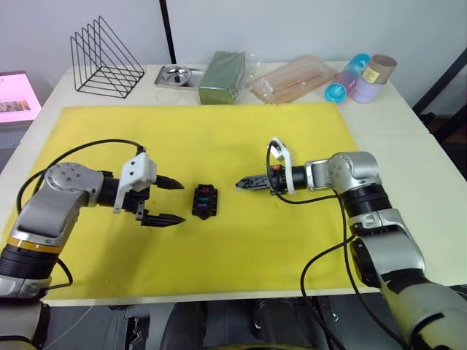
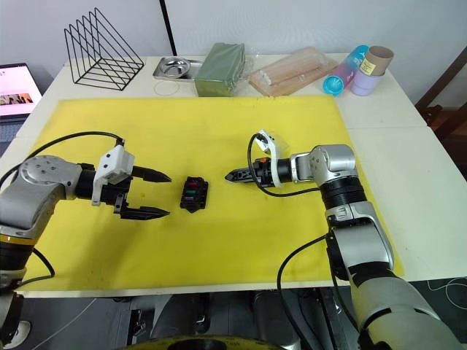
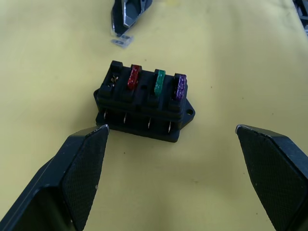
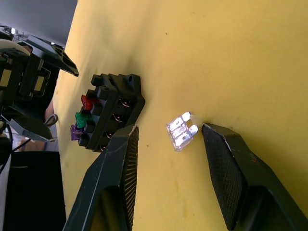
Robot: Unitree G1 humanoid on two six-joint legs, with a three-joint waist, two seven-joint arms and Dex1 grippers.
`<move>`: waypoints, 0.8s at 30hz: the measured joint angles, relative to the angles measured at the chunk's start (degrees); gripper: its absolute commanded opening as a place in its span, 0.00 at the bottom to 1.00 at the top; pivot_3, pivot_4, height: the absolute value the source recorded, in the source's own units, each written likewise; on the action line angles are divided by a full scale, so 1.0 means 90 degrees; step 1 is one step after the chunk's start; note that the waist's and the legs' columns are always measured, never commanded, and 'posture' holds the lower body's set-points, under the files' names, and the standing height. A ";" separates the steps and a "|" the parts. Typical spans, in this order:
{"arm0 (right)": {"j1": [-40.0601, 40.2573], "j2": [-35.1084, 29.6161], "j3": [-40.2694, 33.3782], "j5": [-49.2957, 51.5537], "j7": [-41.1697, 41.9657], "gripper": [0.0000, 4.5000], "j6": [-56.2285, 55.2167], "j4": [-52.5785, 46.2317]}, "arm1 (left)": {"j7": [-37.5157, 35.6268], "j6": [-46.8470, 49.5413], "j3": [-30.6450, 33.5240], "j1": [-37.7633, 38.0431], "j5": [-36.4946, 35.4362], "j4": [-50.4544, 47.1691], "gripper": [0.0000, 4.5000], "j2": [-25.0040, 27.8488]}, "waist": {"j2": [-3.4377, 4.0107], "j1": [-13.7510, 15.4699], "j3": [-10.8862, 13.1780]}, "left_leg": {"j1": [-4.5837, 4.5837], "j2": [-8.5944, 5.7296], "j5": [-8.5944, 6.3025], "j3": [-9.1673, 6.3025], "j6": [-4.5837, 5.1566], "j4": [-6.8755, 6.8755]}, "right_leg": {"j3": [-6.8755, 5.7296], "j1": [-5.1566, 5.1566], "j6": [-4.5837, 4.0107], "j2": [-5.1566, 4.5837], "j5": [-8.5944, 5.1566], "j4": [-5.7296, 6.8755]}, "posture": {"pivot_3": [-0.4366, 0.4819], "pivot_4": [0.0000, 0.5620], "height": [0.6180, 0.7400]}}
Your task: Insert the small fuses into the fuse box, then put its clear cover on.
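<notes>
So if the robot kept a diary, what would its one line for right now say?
fuse box: red, green, purple fuses seated, one slot empty | clear fuse: on yellow mat, between open right tool fingers | left tool: open by box

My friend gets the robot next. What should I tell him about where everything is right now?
Left gripper: open, empty, beside the fuse box on the yellow mat.
Right gripper: open, its fingers either side of the clear fuse, which lies flat on the mat, not gripped.
Done: red fuse, green fuse and purple fuse sit in the box.
Left: one end slot is empty; pick up the clear fuse, push it in there, then fit the cover, which I can't spot.
</notes>
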 measured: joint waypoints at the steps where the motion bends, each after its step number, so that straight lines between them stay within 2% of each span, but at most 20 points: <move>1: -0.0013 0.0011 0.0018 -0.0022 0.0047 0.48 0.0001 0.0000 | 0.0004 0.0000 0.0003 0.0002 -0.0005 -0.0013 1.00 0.0005 | 0.0000 0.0000 0.0000 | 0.0000 0.0000 0.0000 0.0001 0.0000 0.0000 | 0.0000 0.0000 0.0000 0.0000 0.0000 0.0000 | 0.48 0.27 1.00; 24: -0.0028 0.0077 0.0472 -0.0361 0.0591 0.48 -0.0344 0.0015 | 0.0147 0.0001 0.0003 0.0020 -0.0065 -0.0014 1.00 0.0003 | 0.0000 0.0007 0.0000 | 0.0000 -0.0001 0.0000 0.0001 0.0000 0.0000 | 0.0000 0.0000 0.0000 -0.0001 0.0000 0.0000 | 0.48 0.27 1.00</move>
